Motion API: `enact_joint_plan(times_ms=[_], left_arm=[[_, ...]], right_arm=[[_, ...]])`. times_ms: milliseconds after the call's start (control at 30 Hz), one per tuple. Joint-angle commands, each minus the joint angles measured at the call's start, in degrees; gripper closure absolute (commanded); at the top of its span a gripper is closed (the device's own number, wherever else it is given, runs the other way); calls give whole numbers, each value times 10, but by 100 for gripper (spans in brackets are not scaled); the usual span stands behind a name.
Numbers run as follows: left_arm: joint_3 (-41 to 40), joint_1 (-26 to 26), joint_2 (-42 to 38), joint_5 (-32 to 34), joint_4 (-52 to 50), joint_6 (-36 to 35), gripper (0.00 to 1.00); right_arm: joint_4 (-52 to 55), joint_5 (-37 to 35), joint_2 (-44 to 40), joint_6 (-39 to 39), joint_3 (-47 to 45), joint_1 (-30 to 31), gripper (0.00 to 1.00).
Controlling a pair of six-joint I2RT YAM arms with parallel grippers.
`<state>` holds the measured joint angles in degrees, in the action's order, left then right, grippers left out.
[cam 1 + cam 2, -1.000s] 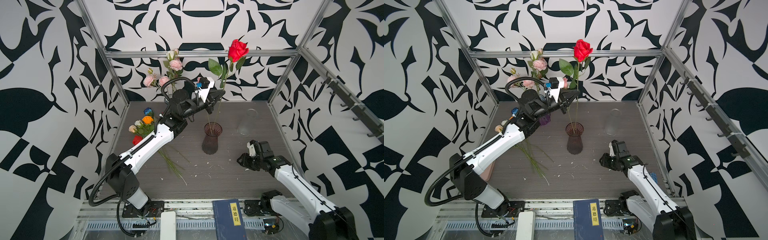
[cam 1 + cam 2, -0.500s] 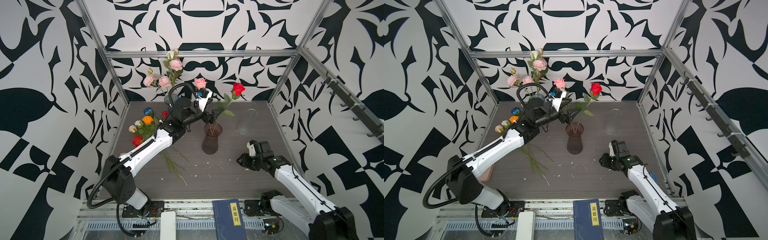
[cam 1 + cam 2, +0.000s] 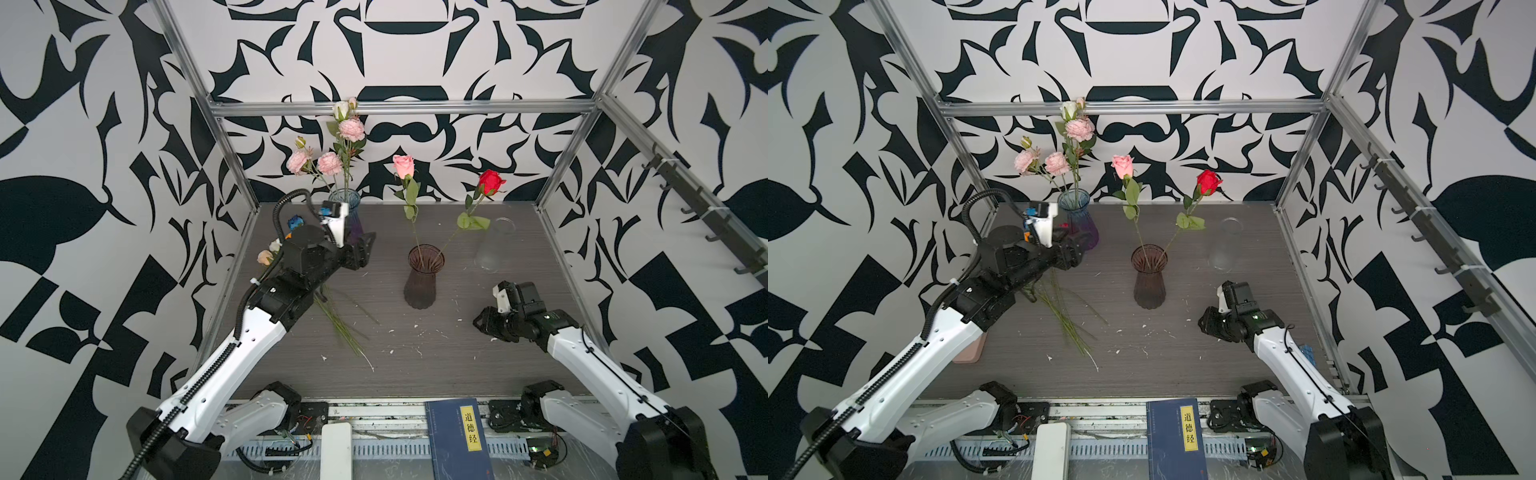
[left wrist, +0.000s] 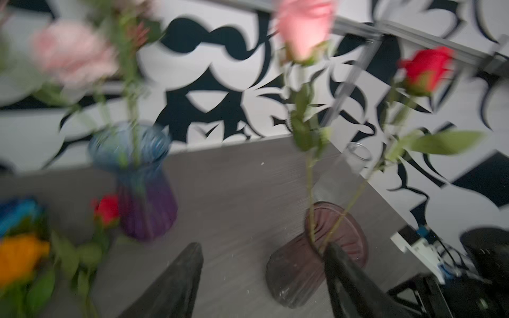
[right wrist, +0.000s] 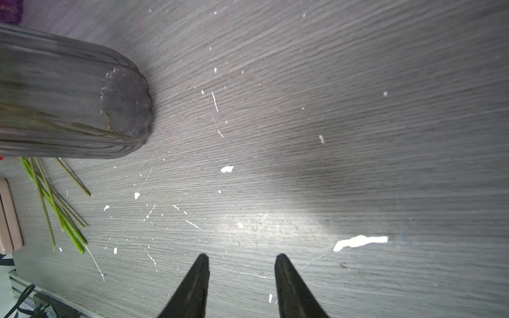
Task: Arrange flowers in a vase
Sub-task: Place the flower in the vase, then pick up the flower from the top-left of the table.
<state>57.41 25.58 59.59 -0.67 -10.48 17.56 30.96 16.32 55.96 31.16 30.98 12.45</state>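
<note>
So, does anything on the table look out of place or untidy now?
Yes. Small white scraps litter the grey wood-grain table in front of the dark ribbed glass vase, like debris. The red rose in it leans far sideways; the pink rose stands nearly upright.

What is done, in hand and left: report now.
Done: pink rose and red rose stand in the dark ribbed glass vase. In hand: nothing; left gripper and right gripper are open, empty. Left: loose flowers lying on the grey table; clear glass vase holds none.
</note>
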Motion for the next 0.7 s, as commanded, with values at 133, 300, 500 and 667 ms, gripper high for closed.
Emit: enact_joint_plan(times_ms=[133,300,500,667], left_arm=[[-139,-186,47,-146,-76,139,45],[-126,-187,128,-131,-79,130,57],[-86,-190,233,-111,-96,110,70],[-81,-191,276,-82,-101,110,69]], right_arm=[[-6,11,6,-12,9,-1,56],[-5,12,9,-12,9,-1,57],[-5,12,11,-12,9,-1,57],[-8,11,14,-12,7,-1,57]])
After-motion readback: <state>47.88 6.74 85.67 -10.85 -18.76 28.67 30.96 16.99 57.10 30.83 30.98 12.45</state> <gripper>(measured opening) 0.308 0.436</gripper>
